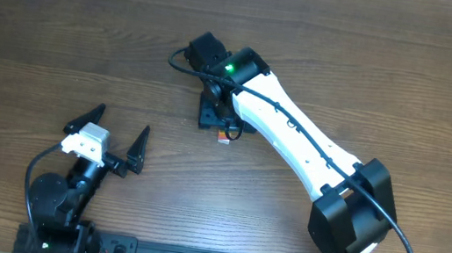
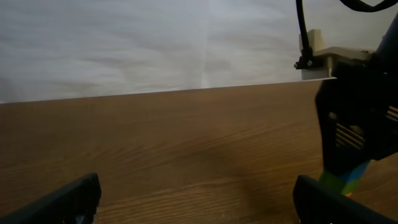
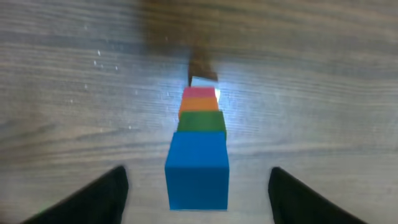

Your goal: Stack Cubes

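The left gripper [image 1: 123,119] is held up near its base, fingers spread wide and holding nothing, well apart from the work; it looks best left there, out of the way. At mid-table the stack [image 3: 199,143] stands as one column, the blue cube [image 3: 198,165] on top, then green, orange, red and a pale one at the bottom; the cubes look fairly square to each other. The right gripper [image 3: 198,186] hangs right over the stack, its fingers apart on either side of the blue cube with a gap showing at each side, clamped on nothing. Judging by that, the step in hand is letting go and getting clear; to do it well, keep the fingers wide and rise straight up, with no sideways drift or wrist twist until the tips are above the blue cube; a column this tall and narrow would likely topple at a light brush. As for containers, the cubes sit in nothing; they stand straight on the bare wooden table [image 1: 395,62].
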You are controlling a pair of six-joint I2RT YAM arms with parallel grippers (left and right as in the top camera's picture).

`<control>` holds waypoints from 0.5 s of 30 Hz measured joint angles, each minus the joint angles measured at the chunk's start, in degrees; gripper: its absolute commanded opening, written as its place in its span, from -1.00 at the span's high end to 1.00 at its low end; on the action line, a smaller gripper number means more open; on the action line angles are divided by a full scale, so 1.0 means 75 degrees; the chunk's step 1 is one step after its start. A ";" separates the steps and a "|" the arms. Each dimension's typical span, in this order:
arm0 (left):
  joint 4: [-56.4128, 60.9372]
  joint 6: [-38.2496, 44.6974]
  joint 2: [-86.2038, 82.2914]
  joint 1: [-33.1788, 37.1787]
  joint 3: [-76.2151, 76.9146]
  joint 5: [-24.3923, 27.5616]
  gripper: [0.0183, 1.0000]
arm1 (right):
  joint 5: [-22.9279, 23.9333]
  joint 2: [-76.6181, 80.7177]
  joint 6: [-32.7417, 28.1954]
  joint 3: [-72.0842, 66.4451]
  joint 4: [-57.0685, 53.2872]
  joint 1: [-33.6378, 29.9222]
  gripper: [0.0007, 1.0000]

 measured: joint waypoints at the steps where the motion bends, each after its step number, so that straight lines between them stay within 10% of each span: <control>1: 0.0003 0.0000 0.0000 0.0000 0.0000 0.0003 -1.00 | 0.0009 0.0000 -0.0044 0.0000 0.0026 0.0000 -0.90; 15: 0.0003 0.0000 0.0000 0.0000 0.0000 0.0003 -1.00 | 0.0560 0.0000 -0.0982 -0.0006 0.1513 -0.1655 -0.99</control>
